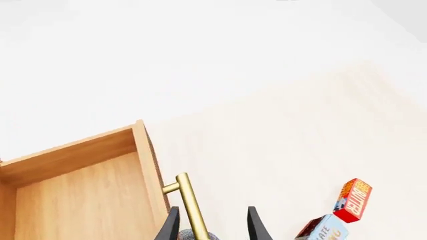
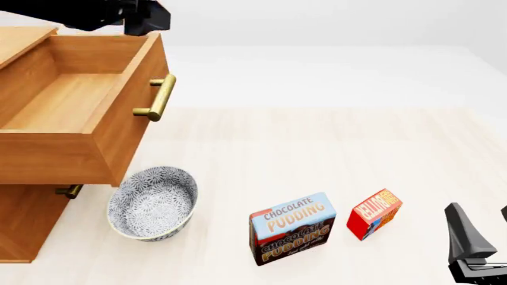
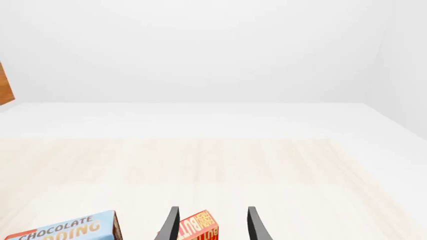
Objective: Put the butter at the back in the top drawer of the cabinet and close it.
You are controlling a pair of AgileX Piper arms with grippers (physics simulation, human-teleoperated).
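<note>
The cabinet (image 2: 24, 225) stands at the left with its top drawer (image 2: 71, 98) pulled out and empty; its brass handle (image 2: 158, 98) faces right. My left gripper (image 2: 151, 19) hovers just above the drawer's front edge. In the left wrist view it (image 1: 213, 227) is open, with the handle (image 1: 190, 202) showing between the fingers and the drawer (image 1: 80, 195) beside it. The butter (image 2: 374, 214), a small red box, stands on the table at the front right. My right gripper (image 2: 483, 228) is open and empty to its right. In the right wrist view the butter (image 3: 197, 227) lies ahead between the open fingers (image 3: 257, 225).
A blue-and-brown Chocolate Pudding box (image 2: 291, 228) stands just left of the butter. A patterned grey bowl (image 2: 152, 202) sits in front of the cabinet under the open drawer. A lower drawer's handle (image 2: 70, 191) shows beneath it.
</note>
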